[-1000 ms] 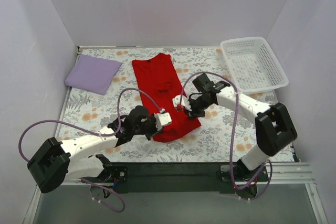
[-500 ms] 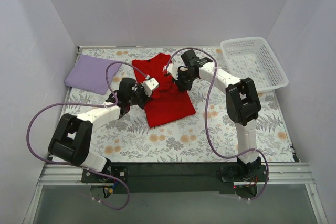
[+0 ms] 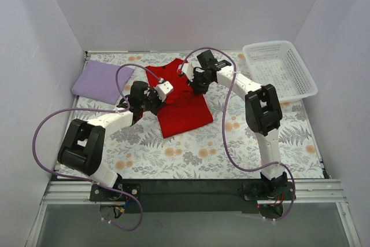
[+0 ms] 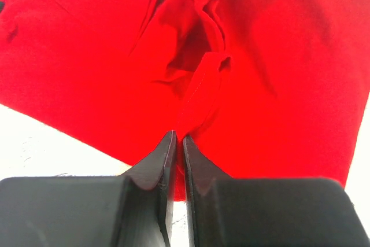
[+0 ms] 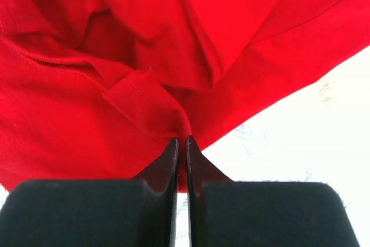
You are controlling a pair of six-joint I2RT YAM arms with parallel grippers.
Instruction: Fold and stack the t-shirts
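Obs: left hand [image 4: 178,138] and right hand [image 5: 180,140] each closed on a pinch of the red t-shirt [image 3: 185,114], mid-worktop [image 3: 243,143], its long axis running far-to-near. The lilac t-shirt [image 3: 101,82] lies far-left, nearer the left hand, so I judge stacking goes that way.

White links, black joints and purple cables [image 3: 34,139] are noted on left arm [image 3: 110,121] and right arm [image 3: 245,84]; left gripper [image 4: 178,138] and right gripper [image 5: 181,139] are black.

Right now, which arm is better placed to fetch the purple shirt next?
Probably left: the left claw pinches the red shirt on the side facing the lilac shirt; the right claw pinches the opposite side.
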